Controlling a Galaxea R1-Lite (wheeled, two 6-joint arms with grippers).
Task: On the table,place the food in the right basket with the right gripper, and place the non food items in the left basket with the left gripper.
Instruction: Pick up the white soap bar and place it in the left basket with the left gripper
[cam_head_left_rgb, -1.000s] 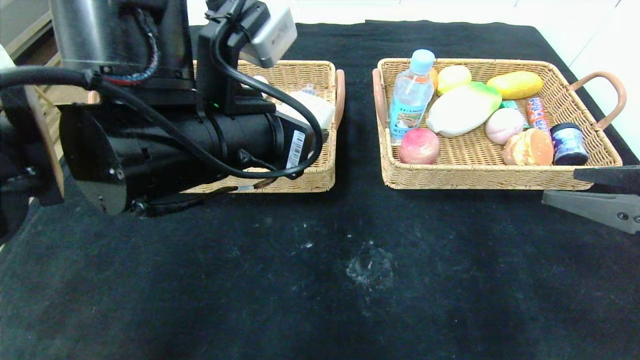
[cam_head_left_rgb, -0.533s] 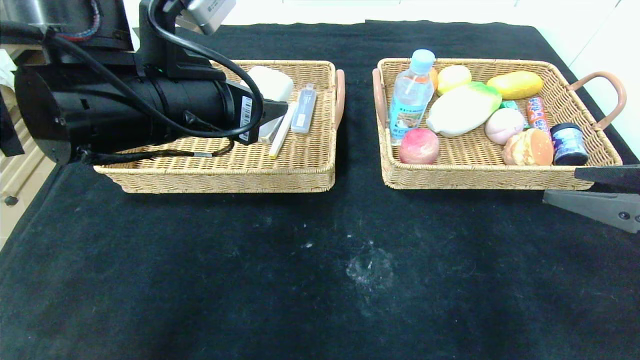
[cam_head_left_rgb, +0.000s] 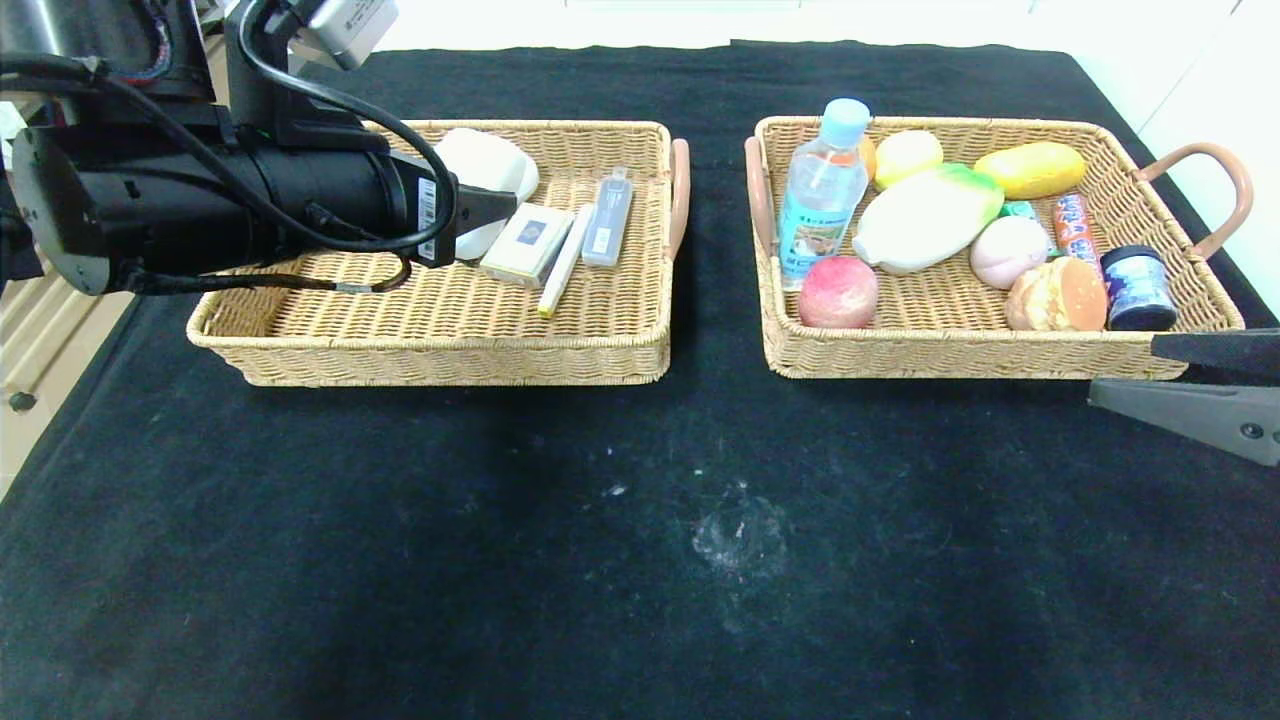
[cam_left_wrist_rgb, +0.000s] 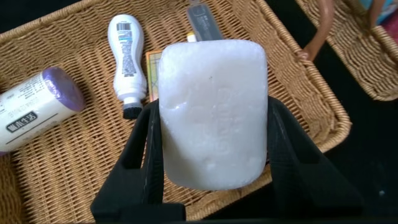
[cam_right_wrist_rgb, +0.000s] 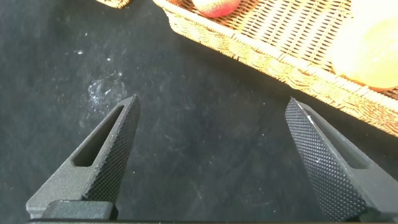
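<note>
Nearest, the tabletop (cam_head_left_rgb: 640, 560) carries no loose item on its black cloth. At 3 o'clock the right pincer (cam_right_wrist_rgb: 211, 155) hangs low over the cloth, spread wide and holding nothing, just short of the right basket (cam_head_left_rgb: 790, 330). That basket holds the food: water bottle (cam_head_left_rgb: 822, 195), peach (cam_head_left_rgb: 838, 291) and pink bun (cam_head_left_rgb: 1008, 251), among other pieces.

At 10 o'clock the left pincer (cam_left_wrist_rgb: 214, 124) is clamped on the white pad (cam_left_wrist_rgb: 213, 112), poised above the left basket (cam_head_left_rgb: 440, 365). In that basket lie the card box (cam_head_left_rgb: 527, 243) and the brush-tipped bottle (cam_left_wrist_rgb: 126, 65).

Judgement: the last non-food placement is in hand. Next move calls for lowering the pad to a bare patch of weave, then releasing it and lifting away.
</note>
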